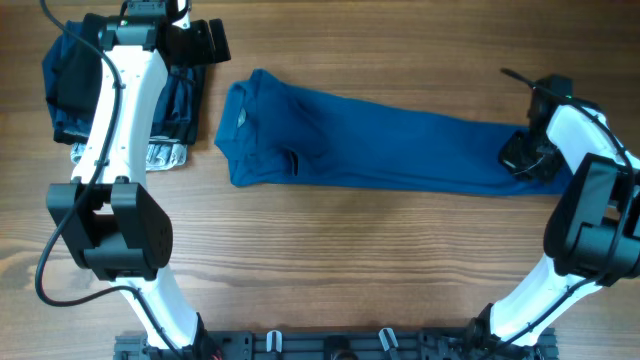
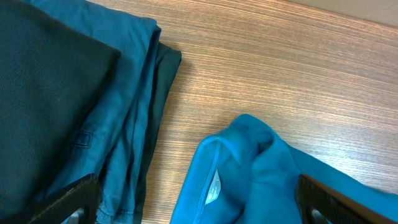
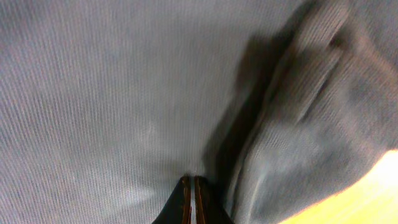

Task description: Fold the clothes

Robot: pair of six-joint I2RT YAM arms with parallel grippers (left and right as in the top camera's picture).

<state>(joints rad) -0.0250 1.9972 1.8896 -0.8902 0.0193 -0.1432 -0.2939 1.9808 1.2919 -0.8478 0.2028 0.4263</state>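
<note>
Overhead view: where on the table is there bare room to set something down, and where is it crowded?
Free: the table between T-shirt and near edge; also the strip beyond the T-shirt. A narrow gap separates folded stack and T-shirt. Crowded: far-left corner, with stack and left gripper; right end, where the right gripper meets the T-shirt.

Wood everywhere we look: the counter (image 1: pixel 380 250) fills the overhead view, a warm mid-brown with long grain running left to right and darker streaks low on the left. The light is soft and even, with only faint shadows. Along the near edge sits a black mounting rail (image 1: pixel 330 345). From the left wrist, the counter shows fine straight grain, with a paler strip (image 2: pixel 373 9) at the top right corner. From the right wrist there's just a blurred yellow sliver (image 3: pixel 360 199), bottom right.
</note>
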